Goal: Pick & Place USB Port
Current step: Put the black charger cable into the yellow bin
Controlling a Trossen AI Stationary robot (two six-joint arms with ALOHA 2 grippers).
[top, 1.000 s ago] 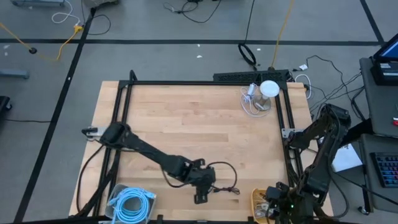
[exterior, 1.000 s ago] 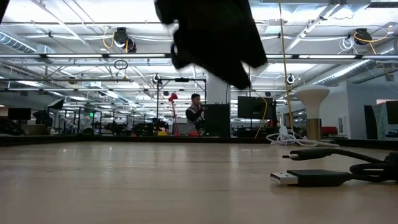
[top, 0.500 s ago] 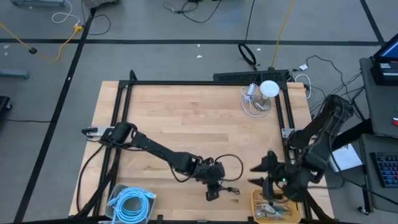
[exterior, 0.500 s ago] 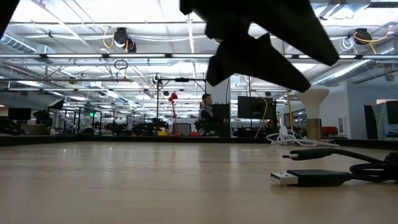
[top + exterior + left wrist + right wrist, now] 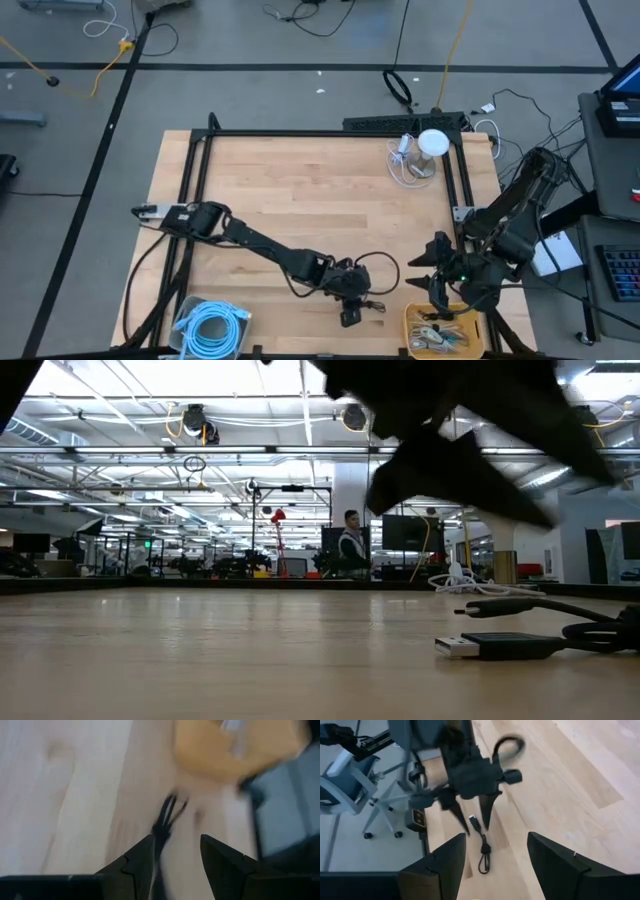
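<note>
A black USB cable [image 5: 381,276] lies in a loop on the wooden table near its front edge. Its plug [image 5: 472,647] rests flat on the wood. My left gripper [image 5: 350,311] hangs open just above the cable's plug end [image 5: 475,823], one finger on either side, touching nothing. In the left wrist view the cable [image 5: 164,822] runs out from between the fingers. My right gripper [image 5: 436,272] is open and holds nothing. It hovers at the table's right side, above the yellow tray [image 5: 413,326].
The yellow tray with small parts sits at the near right corner. A blue cable coil [image 5: 212,328] lies in a tray at the near left. A white lamp-like stand [image 5: 432,143] with a white cord is at the far right. A person [image 5: 350,546] stands in the room behind.
My left gripper has moved toward the table's right edge and sunk lower, coming over the cable's plug end. My right gripper has risen out of the yellow tray, moved away from the near edge and turned. The cable has stayed in place.
</note>
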